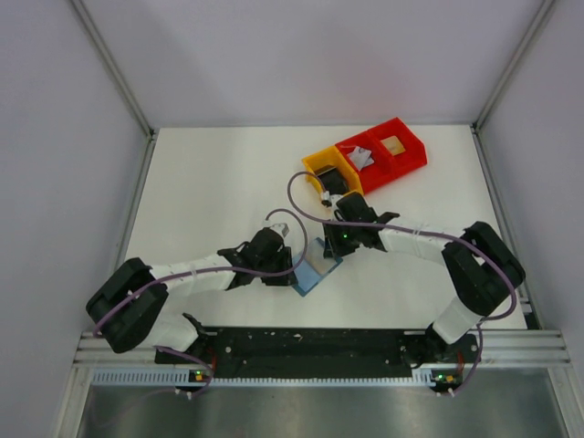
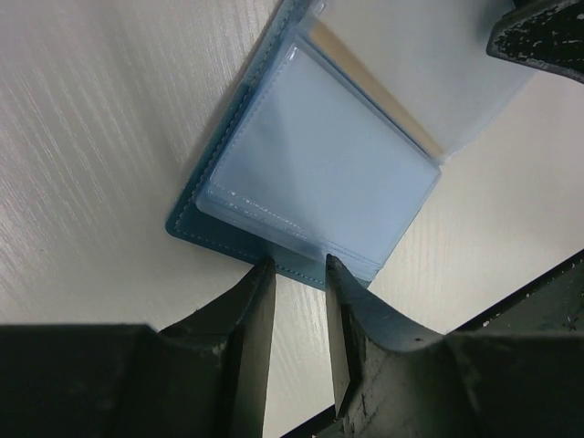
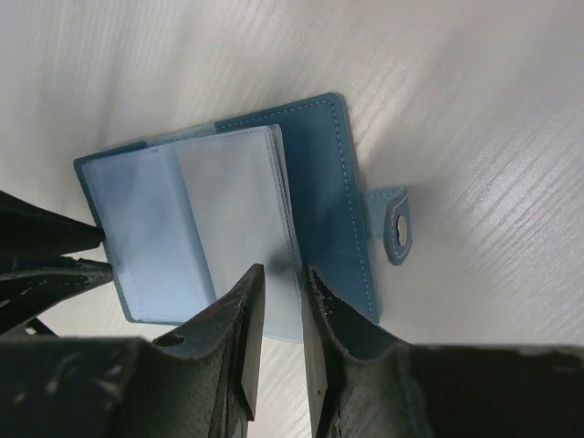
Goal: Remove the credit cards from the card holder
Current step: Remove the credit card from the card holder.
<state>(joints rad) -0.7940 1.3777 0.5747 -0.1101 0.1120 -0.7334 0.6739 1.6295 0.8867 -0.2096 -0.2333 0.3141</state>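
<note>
The teal-blue card holder (image 2: 219, 233) lies open on the white table, its clear pale sleeves (image 2: 319, 164) fanned up. A tan-yellow credit card (image 2: 365, 78) shows as a strip behind a sleeve. My left gripper (image 2: 297, 265) stands narrowly open; its fingertips (image 2: 265, 274) rest on the holder's near cover edge, with bare table in the gap. My right gripper (image 3: 281, 271) is over the opposite side, jaws narrow with a gap, straddling the edge of the pale sleeve stack (image 3: 237, 210). The holder's tab (image 3: 394, 224) sticks out sideways. From above, the holder (image 1: 310, 274) sits between both grippers.
A yellow bin (image 1: 326, 167) and a red bin (image 1: 406, 155) stand joined at the back right, just beyond the right wrist. A pale card (image 1: 362, 157) and a tan one (image 1: 394, 146) lie in the red compartments. Metal frame posts border the table.
</note>
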